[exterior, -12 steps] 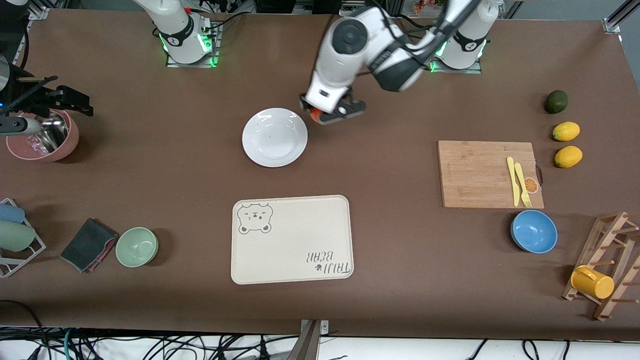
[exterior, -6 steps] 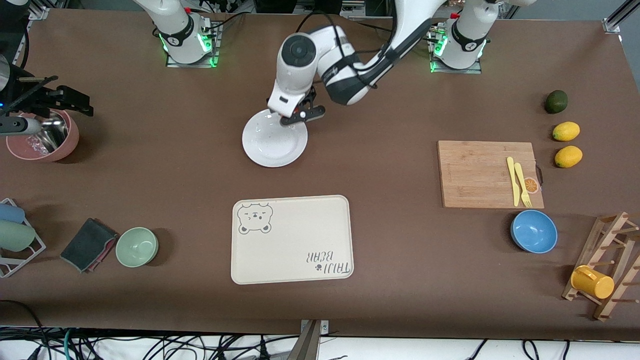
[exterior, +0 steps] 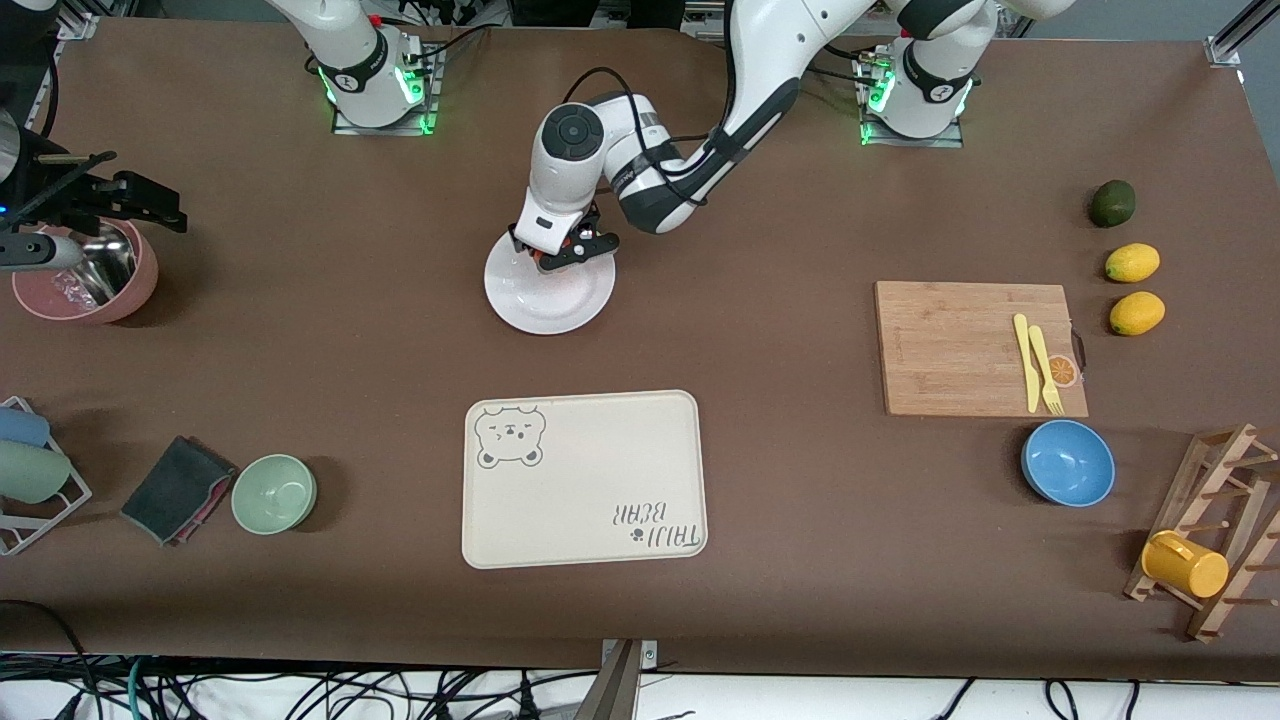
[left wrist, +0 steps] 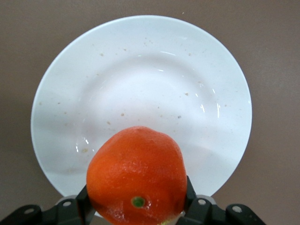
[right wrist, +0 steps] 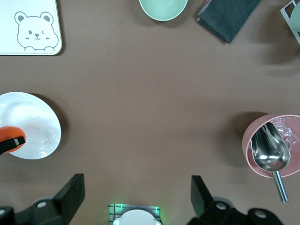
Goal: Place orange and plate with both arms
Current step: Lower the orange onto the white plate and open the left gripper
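At the far left edge of the front view my right gripper (exterior: 150,205) waits over the round pink bowl (exterior: 135,285) with a steel scoop (right wrist: 268,152) lying in it; its fingers (right wrist: 70,192) stand wide apart with nothing between them. Lower left in that view sit a small pale green bowl (exterior: 274,493), holding nothing, and a folded dark cloth (exterior: 177,489) beside it.

At upper centre, my left gripper (exterior: 557,248) hangs over the rim of the round glossy white plate (exterior: 545,300), fingers (left wrist: 197,206) clamped on either side of the small bright orange-red fruit (left wrist: 138,176). The orange is up off the plate, whose well holds only a few specks.

Below, at centre, lies the cream rectangular bear-printed tray (exterior: 585,480), bare. Toward the right sits a bamboo cutting board (exterior: 950,345) carrying yellow plastic cutlery (exterior: 1036,365), and beneath it a blue bowl (exterior: 1068,463) with nothing in it.
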Motion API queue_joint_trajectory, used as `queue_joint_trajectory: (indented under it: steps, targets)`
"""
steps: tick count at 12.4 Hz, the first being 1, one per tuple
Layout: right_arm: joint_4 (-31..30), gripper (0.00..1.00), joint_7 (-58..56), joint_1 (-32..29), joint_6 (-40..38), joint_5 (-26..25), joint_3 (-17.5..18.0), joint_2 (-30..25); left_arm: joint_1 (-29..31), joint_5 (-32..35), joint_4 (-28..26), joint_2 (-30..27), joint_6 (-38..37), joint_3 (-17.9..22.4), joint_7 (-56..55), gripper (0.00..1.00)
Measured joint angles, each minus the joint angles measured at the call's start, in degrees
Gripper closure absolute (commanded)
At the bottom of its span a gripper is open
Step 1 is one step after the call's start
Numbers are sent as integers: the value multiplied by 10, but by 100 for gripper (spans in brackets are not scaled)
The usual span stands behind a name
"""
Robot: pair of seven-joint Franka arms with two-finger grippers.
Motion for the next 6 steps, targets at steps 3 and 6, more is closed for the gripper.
queue_joint_trajectory:
  steps: [3, 6]
  targets:
    - [0, 0, 0, -1, 0, 0, 0, 1, -24, 3, 1, 10, 5, 30, 1, 0]
    - [0, 0, 0, -3, 0, 0, -2, 3, -36, 4, 20, 4, -15, 38, 0, 0]
